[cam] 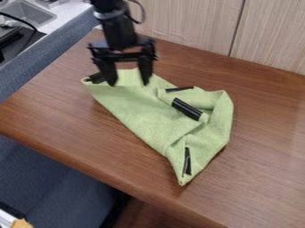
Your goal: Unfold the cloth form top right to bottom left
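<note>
Seeing a green cloth (131, 107) lying on the middle of the wooden table (256, 191), rumpled and partly folded over. Pointing its narrow tip toward the table's near edge, and running its long axis aslant from the table's far left part to that near side. Counting one cloth, four black patches (187, 109) on it (including a dark one at the far left end, partly tucked behind a finger), one gripper (129, 83), one table and one metal sink (26, 12) beyond the table's left side. Finding pale wood panelling (191, 22) standing along the table's back edge. Seeing the black arm (117, 29) coming in above the table's far left part, hanging downward, and holding its fingers spread apart over the cloth's far edge. Being unable to tell whether touching the fabric.
</note>
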Motion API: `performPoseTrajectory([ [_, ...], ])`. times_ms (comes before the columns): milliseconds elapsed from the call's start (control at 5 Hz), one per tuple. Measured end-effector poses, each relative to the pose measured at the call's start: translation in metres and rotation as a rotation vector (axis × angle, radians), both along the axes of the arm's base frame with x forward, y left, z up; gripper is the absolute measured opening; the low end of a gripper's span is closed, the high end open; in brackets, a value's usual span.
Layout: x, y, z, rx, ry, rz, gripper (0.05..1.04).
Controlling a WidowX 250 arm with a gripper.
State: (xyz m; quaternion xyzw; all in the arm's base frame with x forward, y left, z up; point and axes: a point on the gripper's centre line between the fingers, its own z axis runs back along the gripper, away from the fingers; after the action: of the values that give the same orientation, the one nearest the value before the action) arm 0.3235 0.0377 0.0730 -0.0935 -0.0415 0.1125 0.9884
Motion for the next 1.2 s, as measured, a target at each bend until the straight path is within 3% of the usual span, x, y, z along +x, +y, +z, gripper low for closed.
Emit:
performPoseTrajectory([
  [200, 0.004, -0.025, -0.001, 0.023, -0.027, 0.011, 1.001],
  [600, 0.016, -0.057, -0.004, 0.057, -0.035, 0.019, 1.001],
  [1200, 0.023, -0.063, -0.031, 0.077, 0.044, 0.113, 1.001],
])
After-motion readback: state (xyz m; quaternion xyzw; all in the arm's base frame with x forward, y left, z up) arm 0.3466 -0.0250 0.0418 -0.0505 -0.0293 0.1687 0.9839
